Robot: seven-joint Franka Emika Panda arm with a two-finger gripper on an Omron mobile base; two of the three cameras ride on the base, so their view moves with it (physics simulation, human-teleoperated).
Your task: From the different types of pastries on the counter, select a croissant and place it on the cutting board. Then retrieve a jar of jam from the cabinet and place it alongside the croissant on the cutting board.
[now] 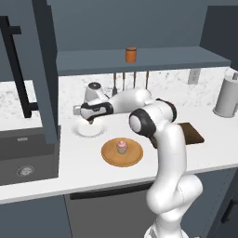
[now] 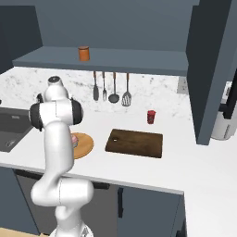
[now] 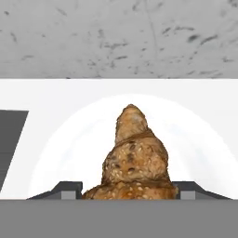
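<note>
- The gripper is down over a white plate on the counter, to the left of the round light board in the left base view
- In the hand view the croissant stands on that plate right between the two dark fingertips, one showing on each side of its base
- The jaws look spread about as wide as the pastry; whether they already press on it or just bracket it I cannot tell from these pictures
- My judgement: the tool sits low and centred like this so the fingers can close across the croissant's broad base, which is the surest place to grip a lumpy shape
- The cupcake with pink frosting rests in the middle of the round light board, apart from the plate, so it is not in the way of the grasp
- The cutting board lies bare to the right of the round light board, seen clearly in the right base view, ready to receive the pastry
- The jar of jam stands upright on the shelf of the cabinet, above and behind the round light board, untouched
- A small red jar stands on the counter behind the cutting board, and utensils hang under the shelf
- No brand, label or writing can be read on any jar or surface
</note>
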